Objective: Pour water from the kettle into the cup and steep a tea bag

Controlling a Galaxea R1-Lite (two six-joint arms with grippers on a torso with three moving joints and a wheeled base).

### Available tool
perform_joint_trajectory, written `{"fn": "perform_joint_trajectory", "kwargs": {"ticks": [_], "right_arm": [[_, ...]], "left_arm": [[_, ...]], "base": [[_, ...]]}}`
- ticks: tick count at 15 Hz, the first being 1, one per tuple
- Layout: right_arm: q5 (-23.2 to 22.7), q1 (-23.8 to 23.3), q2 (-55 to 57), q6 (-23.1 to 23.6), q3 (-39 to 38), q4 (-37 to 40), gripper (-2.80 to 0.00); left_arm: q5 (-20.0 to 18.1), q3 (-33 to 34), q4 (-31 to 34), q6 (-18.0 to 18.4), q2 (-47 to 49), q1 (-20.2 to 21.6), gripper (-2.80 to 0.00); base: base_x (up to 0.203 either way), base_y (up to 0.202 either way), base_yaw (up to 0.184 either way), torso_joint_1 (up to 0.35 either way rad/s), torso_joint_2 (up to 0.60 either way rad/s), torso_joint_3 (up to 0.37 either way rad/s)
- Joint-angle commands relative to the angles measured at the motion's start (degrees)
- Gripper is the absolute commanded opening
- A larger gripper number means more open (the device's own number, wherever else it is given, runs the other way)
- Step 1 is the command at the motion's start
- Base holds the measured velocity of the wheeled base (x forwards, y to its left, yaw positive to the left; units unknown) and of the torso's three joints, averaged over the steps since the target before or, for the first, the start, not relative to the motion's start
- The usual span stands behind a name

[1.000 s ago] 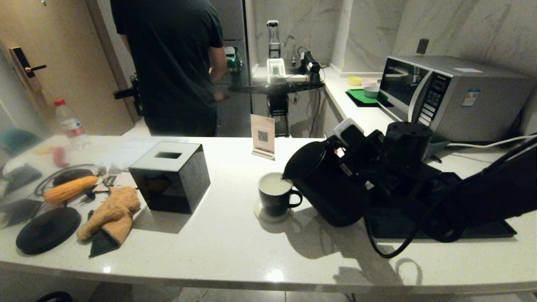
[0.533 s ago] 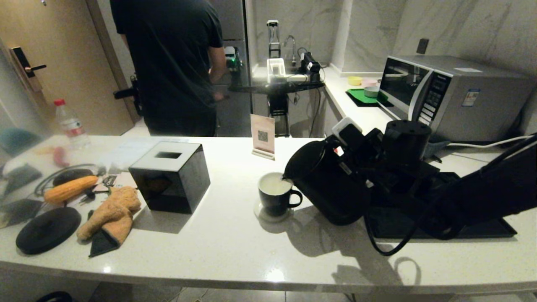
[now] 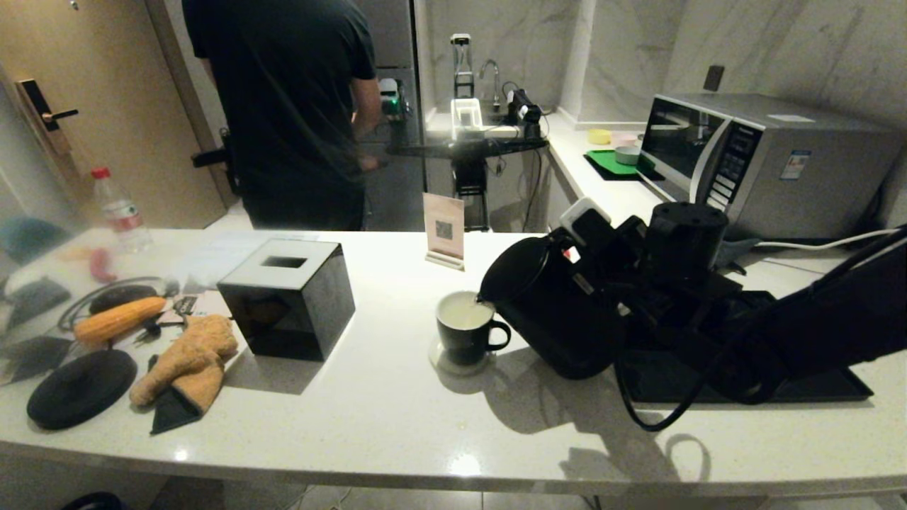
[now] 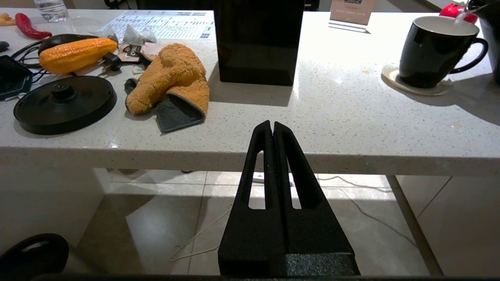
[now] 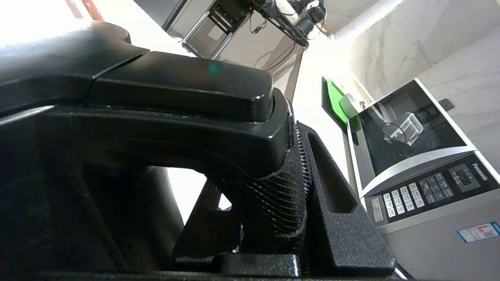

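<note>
The black kettle (image 3: pixel 553 312) hangs tilted over the counter, its spout at the rim of the cup (image 3: pixel 464 333). A thin stream of water (image 4: pixel 463 13) runs from the spout into that black mug, which stands on a pale coaster, and pale water (image 3: pixel 460 312) shows inside it. My right gripper (image 3: pixel 609 265) is shut on the kettle's handle (image 5: pixel 175 89), the ribbed pads (image 5: pixel 302 156) pressed against it. My left gripper (image 4: pixel 272 127) is shut and empty, below the counter's front edge. A small pale tea bag (image 4: pixel 134 34) lies far left, by the corn.
A black tissue box (image 3: pixel 287 297) stands left of the cup, a card stand (image 3: pixel 443 230) behind it. The kettle base (image 3: pixel 81 386), an orange mitt (image 3: pixel 188 361) and corn (image 3: pixel 117 319) lie at the left. A black tray (image 3: pixel 815 386) and microwave (image 3: pixel 765 163) are right. A person (image 3: pixel 283 106) stands behind the counter.
The kettle and my right arm have risen very slightly while the spout stays at the cup's rim. The left gripper has not moved.
</note>
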State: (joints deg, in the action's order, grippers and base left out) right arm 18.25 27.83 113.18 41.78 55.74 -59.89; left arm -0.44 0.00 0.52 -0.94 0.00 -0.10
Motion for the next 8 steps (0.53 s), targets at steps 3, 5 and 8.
{"fn": "perform_joint_trajectory", "kwargs": {"ticks": [3,5,8], "right_arm": [[-0.06,0.03,-0.15,1.39,1.12,-0.22,-2.8],[-0.06,0.03,-0.15,1.47,1.13,-0.08,-2.8],[-0.06,0.03,-0.15,2.43,1.48,0.03,-2.8]], "left_arm": [[0.0,0.0,0.0,-0.03,0.0,0.01,-2.8],[0.0,0.0,0.0,-0.03,0.0,0.01,-2.8],[0.0,-0.07,0.0,-0.03,0.0,0.01,-2.8]], "base": [[0.0,0.0,0.0,0.0,0.0,0.0],[0.0,0.0,0.0,0.0,0.0,0.0],[0.0,0.0,0.0,0.0,0.0,0.0]]}}
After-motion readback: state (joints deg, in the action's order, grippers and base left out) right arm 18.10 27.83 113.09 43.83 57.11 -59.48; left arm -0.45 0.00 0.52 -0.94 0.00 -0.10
